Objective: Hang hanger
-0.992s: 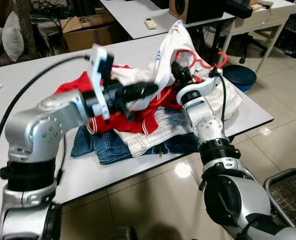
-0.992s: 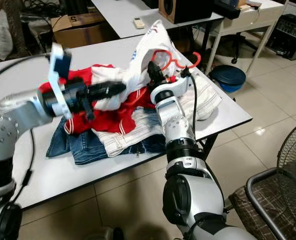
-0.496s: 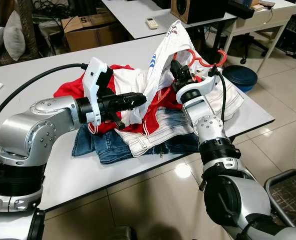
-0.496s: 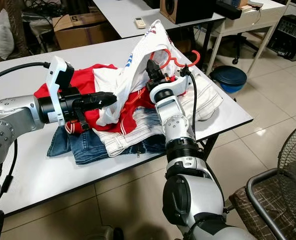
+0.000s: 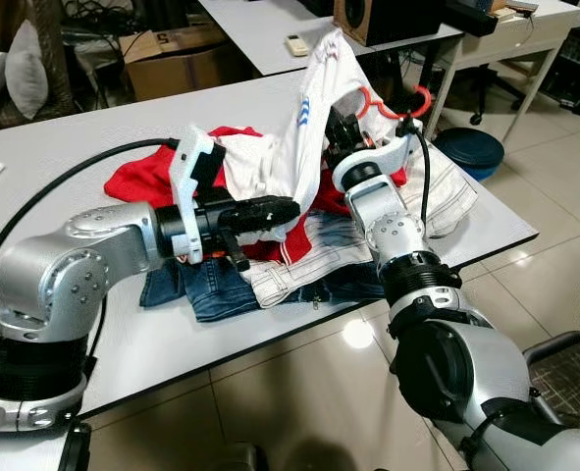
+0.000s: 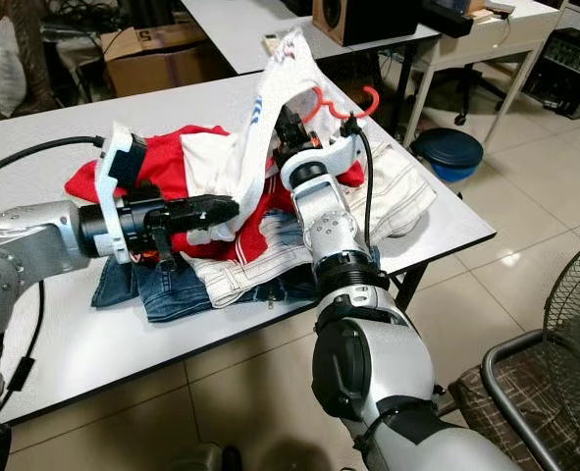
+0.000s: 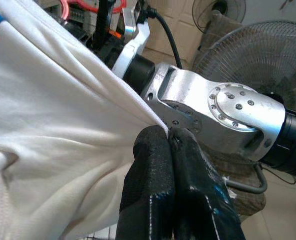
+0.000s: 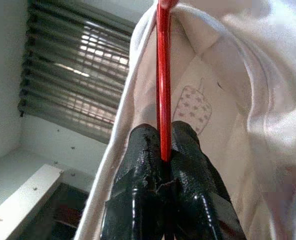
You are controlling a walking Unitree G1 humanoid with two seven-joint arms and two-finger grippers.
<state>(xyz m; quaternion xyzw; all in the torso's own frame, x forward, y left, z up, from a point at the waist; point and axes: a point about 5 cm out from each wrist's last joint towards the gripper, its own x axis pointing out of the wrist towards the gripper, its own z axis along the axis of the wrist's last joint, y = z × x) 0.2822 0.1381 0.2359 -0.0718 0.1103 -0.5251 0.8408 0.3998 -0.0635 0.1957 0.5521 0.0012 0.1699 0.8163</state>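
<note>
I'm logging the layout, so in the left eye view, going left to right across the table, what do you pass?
Left gripper shut on the white shirt → right gripper shut on the red hanger → blue stool off the table's right edge.

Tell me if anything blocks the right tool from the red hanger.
Nothing does: the right tool is already shut on the red hanger, inside the white shirt whose fabric the left tool pinches.
</note>
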